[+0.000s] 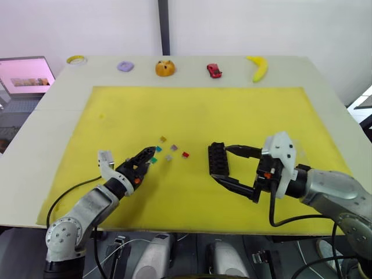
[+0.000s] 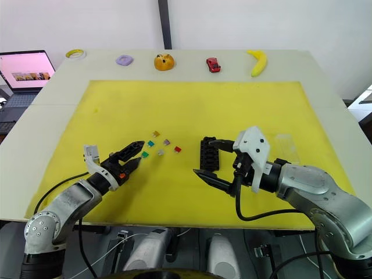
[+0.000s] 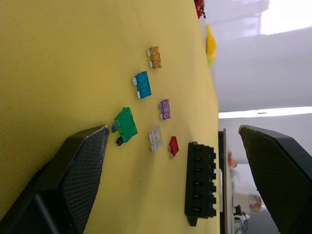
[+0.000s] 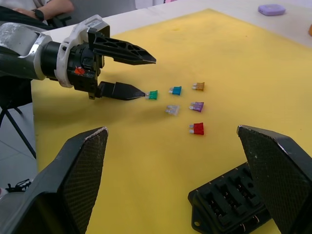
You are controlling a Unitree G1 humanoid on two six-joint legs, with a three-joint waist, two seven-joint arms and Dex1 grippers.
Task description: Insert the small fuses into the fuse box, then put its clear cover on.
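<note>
Left end effector point(image 4: 141, 78) is spread — one fingertip touching the green fuse point(image 4: 152, 94). Right end effector point(image 1: 224, 165) gapes in the air, the black fuse box point(image 1: 218, 158) lying free on the yellow mat point(image 1: 197, 110); no legible writing.

The clear cover point(image 2: 286, 145) is barely visible, half hidden behind the right gripper's point(image 2: 208, 157) white housing. Laptop point(image 2: 22, 71) on the far left gets cut off by the edge.
</note>
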